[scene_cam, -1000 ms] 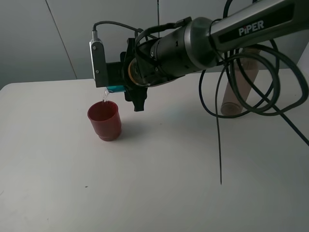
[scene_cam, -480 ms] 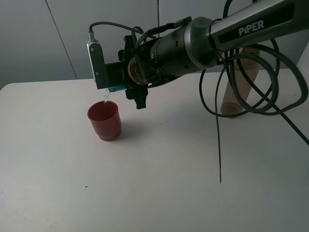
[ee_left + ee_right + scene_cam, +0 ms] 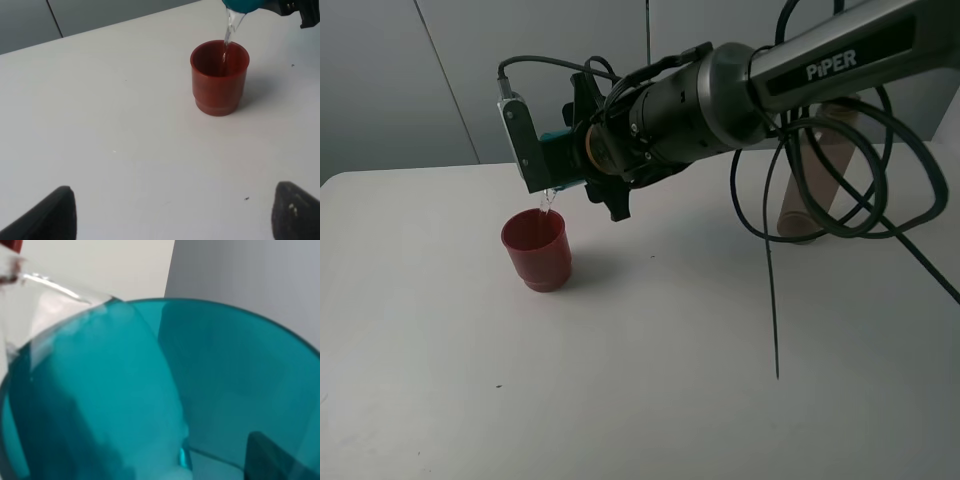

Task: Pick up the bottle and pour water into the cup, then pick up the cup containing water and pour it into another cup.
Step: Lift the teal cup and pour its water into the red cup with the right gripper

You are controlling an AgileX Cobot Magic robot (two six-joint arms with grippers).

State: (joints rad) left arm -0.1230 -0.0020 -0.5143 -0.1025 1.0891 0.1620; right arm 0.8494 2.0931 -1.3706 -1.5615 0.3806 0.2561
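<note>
open tabletop (image 3: 125, 125) ahead of the left jaws up to the dark red cup (image 3: 219, 77); cables (image 3: 775, 320) and bottle (image 3: 802, 210) crowd behind the right jaws.

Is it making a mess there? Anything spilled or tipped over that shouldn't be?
Nothing stands out. The water stream from the tilted teal cup lands inside the red cup, no puddle shows on the table, and the bottle stands upright at the back.
</note>
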